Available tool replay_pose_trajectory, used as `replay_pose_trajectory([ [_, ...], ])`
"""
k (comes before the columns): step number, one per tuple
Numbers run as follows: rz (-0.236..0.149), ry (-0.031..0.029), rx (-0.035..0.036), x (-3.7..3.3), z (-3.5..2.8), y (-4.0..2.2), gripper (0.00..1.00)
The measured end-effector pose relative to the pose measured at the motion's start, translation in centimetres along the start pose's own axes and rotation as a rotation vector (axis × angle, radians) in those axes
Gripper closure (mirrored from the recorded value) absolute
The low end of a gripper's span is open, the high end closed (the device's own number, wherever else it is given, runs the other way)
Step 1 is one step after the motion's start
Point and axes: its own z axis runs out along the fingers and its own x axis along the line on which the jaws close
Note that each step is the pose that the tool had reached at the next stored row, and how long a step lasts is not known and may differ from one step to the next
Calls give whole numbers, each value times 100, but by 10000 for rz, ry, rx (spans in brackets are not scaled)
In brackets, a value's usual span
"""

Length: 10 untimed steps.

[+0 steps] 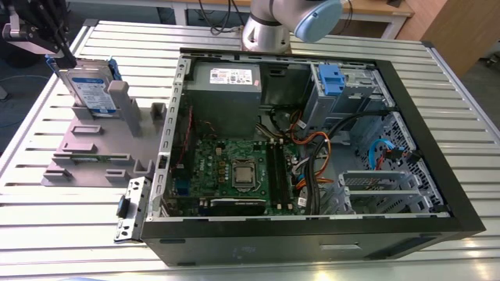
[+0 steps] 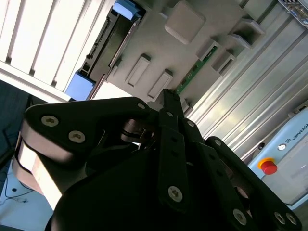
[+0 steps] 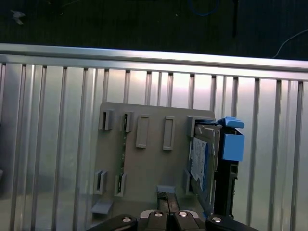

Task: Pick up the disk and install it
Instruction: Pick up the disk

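Observation:
The disk [image 1: 88,88] stands on edge in the grey stand [image 1: 86,143] at the exterior view's left, silver with a white-and-blue label and a blue bracket. My gripper [image 1: 67,58] hangs just above its far upper corner, off to one side of it. In the first wrist view the disk [image 3: 199,161] sits at one end of the stand [image 3: 149,168], while the gripper [image 3: 167,197] points at the stand's edge with its fingers together and nothing between them. The second wrist view has the gripper [image 2: 168,96] shut, with the disk [image 2: 103,45] edge-on beyond it.
An open computer case [image 1: 437,134] fills the middle and right of the slatted metal table [image 1: 47,234], with a blue-bracketed drive bay [image 1: 332,79] at its far side. The arm's base [image 1: 270,26] stands behind the case. A green memory stick [image 2: 192,77] lies in the stand.

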Motion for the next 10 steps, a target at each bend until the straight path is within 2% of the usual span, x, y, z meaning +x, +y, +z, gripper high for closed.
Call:
replay_pose_trajectory([
  [10,-40,30,-1,0,0,0,89],
])
